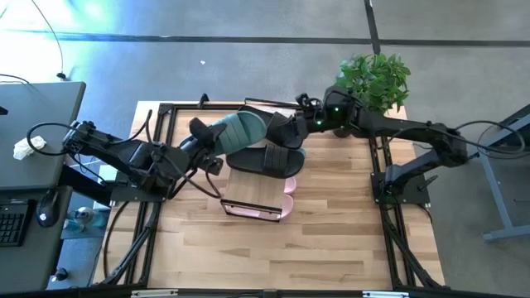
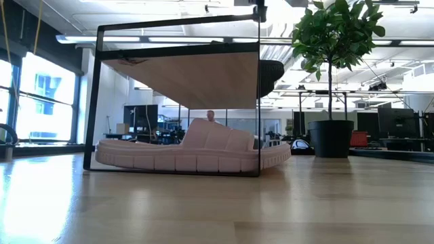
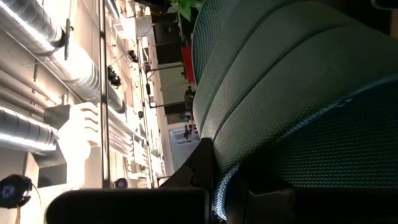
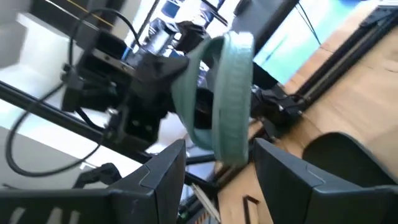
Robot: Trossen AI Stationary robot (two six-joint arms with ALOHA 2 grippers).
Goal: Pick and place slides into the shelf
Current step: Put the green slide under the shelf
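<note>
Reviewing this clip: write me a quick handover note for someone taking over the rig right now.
Left gripper: shut on the green slide, held up above the shelf.
Right gripper: open, empty, by the far end of the shelf, facing the green slide.
Done: black slide lies on the shelf top; pink slide sits under it.
Left: set the green slide down on the shelf. A second black slide is also on the shelf top.

A light wooden desk [image 1: 331,232] carries the scene, edged by a black metal frame [image 1: 153,116]. A leafy potted plant [image 1: 374,79] stands at its far right corner. To the left sits a dark side table [image 1: 33,141] with a crumpled white cloth [image 1: 25,147] and a keyboard [image 1: 12,223].
</note>
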